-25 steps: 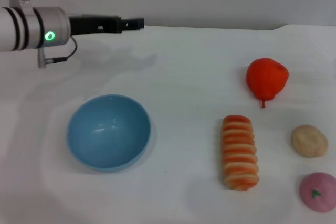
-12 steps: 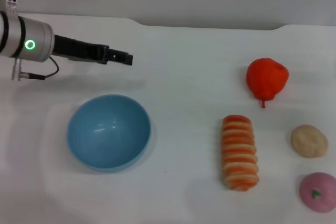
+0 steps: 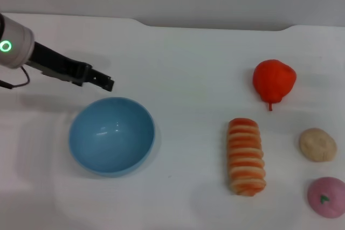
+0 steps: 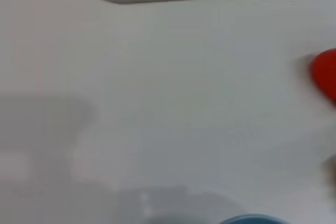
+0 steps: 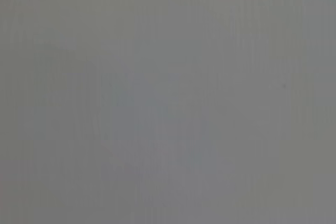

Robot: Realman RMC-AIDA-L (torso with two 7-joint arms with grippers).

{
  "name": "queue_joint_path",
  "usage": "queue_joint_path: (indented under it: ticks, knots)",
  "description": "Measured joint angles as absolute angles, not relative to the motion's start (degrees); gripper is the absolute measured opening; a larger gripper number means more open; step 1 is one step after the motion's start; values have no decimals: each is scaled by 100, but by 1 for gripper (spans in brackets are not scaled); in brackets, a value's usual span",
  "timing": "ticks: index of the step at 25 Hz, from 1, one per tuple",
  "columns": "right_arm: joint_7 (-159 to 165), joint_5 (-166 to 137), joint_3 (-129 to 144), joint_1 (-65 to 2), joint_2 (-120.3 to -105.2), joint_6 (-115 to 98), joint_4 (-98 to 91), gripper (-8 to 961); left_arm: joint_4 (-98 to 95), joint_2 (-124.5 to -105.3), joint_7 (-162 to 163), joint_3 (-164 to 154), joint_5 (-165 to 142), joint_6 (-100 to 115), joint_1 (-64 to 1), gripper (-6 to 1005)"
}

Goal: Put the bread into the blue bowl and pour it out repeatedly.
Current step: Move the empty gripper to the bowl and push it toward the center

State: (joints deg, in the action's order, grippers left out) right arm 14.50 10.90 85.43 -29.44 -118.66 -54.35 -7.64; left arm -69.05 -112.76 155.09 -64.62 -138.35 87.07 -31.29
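Observation:
The bread [image 3: 246,156], a long loaf with orange and cream stripes, lies on the white table right of centre in the head view. The blue bowl [image 3: 111,135] stands upright and empty at the left; a sliver of its rim [image 4: 253,219] shows in the left wrist view. My left gripper [image 3: 105,83] reaches in from the left and hangs just behind and above the bowl's far rim, holding nothing that I can see. My right gripper is out of view, and the right wrist view shows only flat grey.
A red-orange pear-like fruit [image 3: 274,81] sits behind the bread and shows at the edge of the left wrist view as a red fruit [image 4: 325,74]. A beige bun [image 3: 317,144] and a pink round piece [image 3: 327,197] lie at the right edge. The table's back edge [image 3: 215,26] runs along the wall.
My left arm has pulled back to the left and moved toward the front at nearly the same height, bringing its gripper close to the bowl's far rim. The bread, bowl and other items have not moved.

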Motion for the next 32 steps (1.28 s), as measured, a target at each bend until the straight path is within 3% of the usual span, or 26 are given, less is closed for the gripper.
queue_joint_path:
  ticks: [4,7,32]
  knots:
    - [1450,1090,8542,-2963,-11862,-5433,-764,503,-7704,-11632,15403,-6297,-14548,8876,-2997,821]
    - [1450,1090,8510,-2969,-11859,-5428,-761,503,-7943,-11736,15287,-6309,-14623,8972,-2922,820]
    - [1450,1090,8266,-2973,-11856,-5412,-756,502,-7377,-11756,15023,-6826,-14782,8481,-2645,812]
